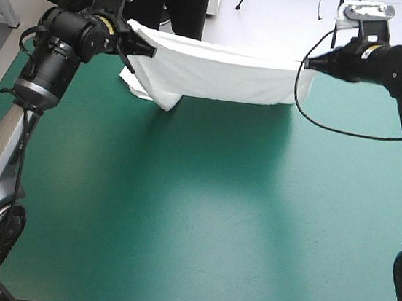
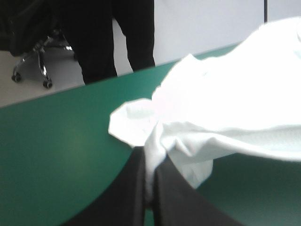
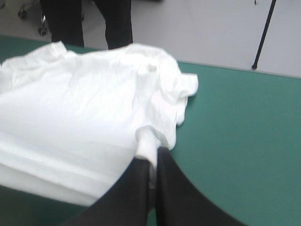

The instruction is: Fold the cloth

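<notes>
- Hanging in a shallow sag between the two grippers, the white T-shirt (image 1: 217,75) spans the far part of the table (image 1: 194,267), toward 12 o'clock in the high view.
- The left gripper (image 1: 146,50) has one end at about 11 o'clock of the table. Its black fingers (image 2: 134,188) are pressed nearly together, with a pinch of white fabric caught between them.
- The right gripper (image 1: 308,64) has the other end at about 1 o'clock. Its fingers (image 3: 176,193) likewise stand all but closed, a small roll of cloth clamped at their tips.
- The shirt's upper edge runs almost straight from one gripper to the other, and the fabric below it is bunched in long creases.
- Beside the left gripper a loose fold droops toward 6 o'clock, lower than the rest of the shirt. It reaches down close to the teal-green cover (image 1: 73,179); whether it touches cannot be told.
- In each wrist view the cloth billows ahead of that gripper's fingers as a rumpled white mass, with the cover beneath it.
- A soft shadow lies on the cover under the shirt, spreading toward the table's centre.
</notes>
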